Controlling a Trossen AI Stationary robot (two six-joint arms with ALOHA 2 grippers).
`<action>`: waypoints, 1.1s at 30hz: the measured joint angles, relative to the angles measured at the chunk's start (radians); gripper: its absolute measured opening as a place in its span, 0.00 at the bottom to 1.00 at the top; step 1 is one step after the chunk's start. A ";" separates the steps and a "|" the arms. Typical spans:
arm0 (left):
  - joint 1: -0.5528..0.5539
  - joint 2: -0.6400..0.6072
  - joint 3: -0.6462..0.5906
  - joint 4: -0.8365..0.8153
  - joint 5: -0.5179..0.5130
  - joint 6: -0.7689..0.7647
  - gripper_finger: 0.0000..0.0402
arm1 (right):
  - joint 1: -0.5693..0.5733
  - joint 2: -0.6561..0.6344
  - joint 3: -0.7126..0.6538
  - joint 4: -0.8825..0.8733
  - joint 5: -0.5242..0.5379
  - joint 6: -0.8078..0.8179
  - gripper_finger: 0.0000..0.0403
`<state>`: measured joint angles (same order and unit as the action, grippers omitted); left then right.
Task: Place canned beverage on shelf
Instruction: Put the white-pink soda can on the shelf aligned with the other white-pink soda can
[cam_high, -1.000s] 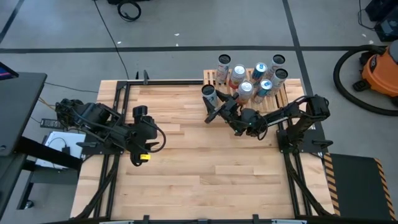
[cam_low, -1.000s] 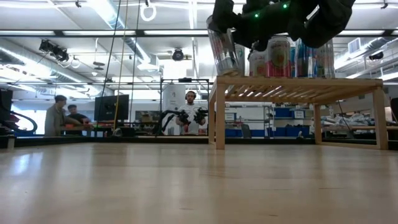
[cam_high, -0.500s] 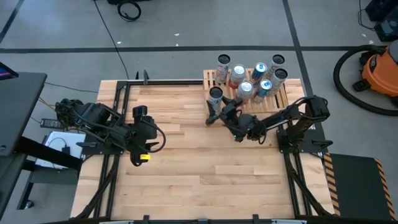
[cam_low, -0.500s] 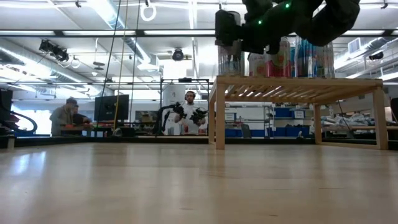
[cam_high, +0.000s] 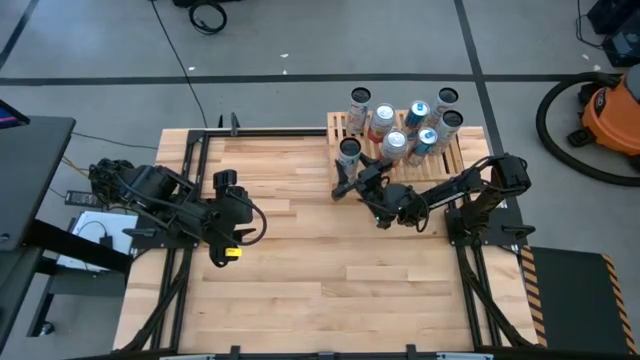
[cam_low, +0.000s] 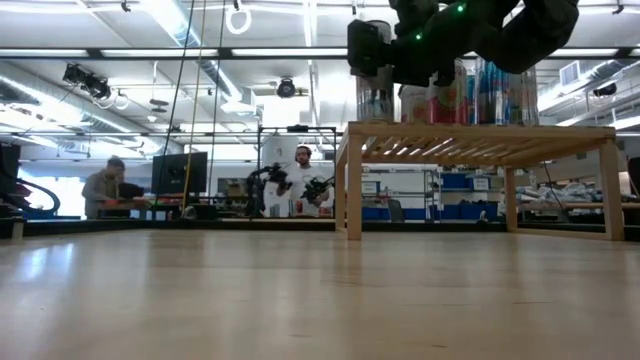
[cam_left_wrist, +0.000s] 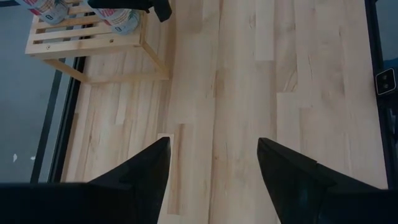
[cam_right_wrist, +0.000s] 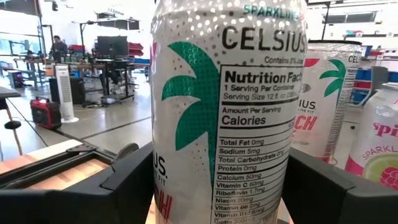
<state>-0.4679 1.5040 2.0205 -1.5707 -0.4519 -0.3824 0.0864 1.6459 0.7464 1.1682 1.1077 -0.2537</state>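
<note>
A silver beverage can (cam_right_wrist: 230, 112) with a green palm print stands upright at the near left corner of the light-wood slatted shelf (cam_high: 340, 125), and my right gripper (cam_high: 350, 165) is part open around it. In the low view the can (cam_low: 375, 95) reaches down to the shelf's top (cam_low: 480, 135). Several more cans (cam_high: 400, 125) stand on the slats behind it. My left gripper (cam_high: 240, 222) hangs open over the table's left part, with nothing between its fingers (cam_left_wrist: 149, 168). My right gripper has the can's body between its two fingers (cam_right_wrist: 134, 180), one on each opposite side (cam_right_wrist: 163, 186). The fingers come in about level, from the near right. The can is upright, and its bottom seems to rest on the shelf's near left corner.
The other cans (cam_right_wrist: 329, 106) stand close behind and beside the corner one. The shelf (cam_left_wrist: 87, 46) occupies the table's far right; bare wood (cam_high: 330, 270) lies in front of it. An orange vacuum (cam_high: 610, 110) and people (cam_low: 105, 185) are beyond the table.
My right gripper has moved a little toward the table's right edge, onto the shelf's corner, and has rolled. The can, tilted and left of the shelf a second ago, now stands upright over the near left corner.
</note>
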 joint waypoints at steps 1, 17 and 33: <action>0.000 0.000 0.000 0.000 0.000 0.000 0.60 | 0.000 0.000 0.000 0.001 0.002 -0.006 0.75; 0.000 0.000 0.000 0.000 0.000 0.001 0.60 | -0.002 -0.002 0.002 0.005 -0.001 -0.003 0.78; 0.000 0.000 0.000 0.000 0.000 0.002 0.60 | 0.041 -0.002 0.002 0.142 0.101 -0.193 0.94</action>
<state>-0.4679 1.5040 2.0205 -1.5707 -0.4515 -0.3805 0.1272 1.6436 0.7486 1.3105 1.2090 -0.4463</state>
